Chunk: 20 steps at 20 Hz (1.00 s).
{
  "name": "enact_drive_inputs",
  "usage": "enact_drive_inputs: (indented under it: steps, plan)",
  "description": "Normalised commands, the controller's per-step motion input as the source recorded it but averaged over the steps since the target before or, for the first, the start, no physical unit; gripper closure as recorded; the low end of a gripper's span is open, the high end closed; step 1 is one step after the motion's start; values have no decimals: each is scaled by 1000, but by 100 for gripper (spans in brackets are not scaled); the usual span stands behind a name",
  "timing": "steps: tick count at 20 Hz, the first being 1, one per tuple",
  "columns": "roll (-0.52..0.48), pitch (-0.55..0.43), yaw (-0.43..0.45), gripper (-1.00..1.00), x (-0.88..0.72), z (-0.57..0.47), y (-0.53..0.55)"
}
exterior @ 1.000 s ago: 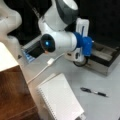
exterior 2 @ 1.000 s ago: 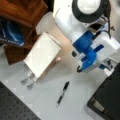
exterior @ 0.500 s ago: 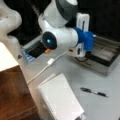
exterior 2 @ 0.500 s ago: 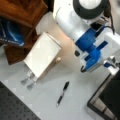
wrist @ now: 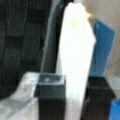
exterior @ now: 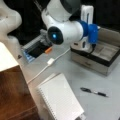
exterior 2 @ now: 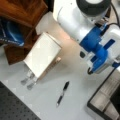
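In the wrist view my gripper (wrist: pixel 75 100) is almost shut and empty; a tall white object (wrist: pixel 75 55) stands upright beyond the two black fingers (wrist: pixel 51 97). A blue shape (wrist: pixel 102 50) lies behind it. In one front view the fingertips are hidden by the arm's blue wrist part (exterior: pixel 90 32) (exterior 2: pixel 97 47). That wrist hangs over the left end of a grey tray with a black rim (exterior: pixel 87 62) (exterior 2: pixel 105 100). A black pen (exterior: pixel 93 92) (exterior 2: pixel 62 93) and a white notebook (exterior: pixel 61 100) (exterior 2: pixel 42 57) lie on the table, apart from the gripper.
A white cable (exterior: pixel 50 62) runs across the table toward the grey tray with the black rim. A wooden block (exterior: pixel 15 95) (exterior 2: pixel 22 10) sits beside the notebook. Metal clips (exterior 2: pixel 27 82) stick out at the notebook's end.
The arm's wrist has shifted a little toward the tray, to the right in both front views. The notebook and the pen have stayed where they were.
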Motion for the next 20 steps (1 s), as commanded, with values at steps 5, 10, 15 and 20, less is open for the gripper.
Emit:
enact_drive_inputs:
  steps: [5, 10, 15, 20]
  plan:
    - [12, 78, -130, 100, 167, 174, 226]
    - [-27, 75, -138, 100, 204, 149, 278]
    - [-28, 75, -117, 100, 172, 121, 262]
    - [9, 62, -95, 100, 157, 46, 159]
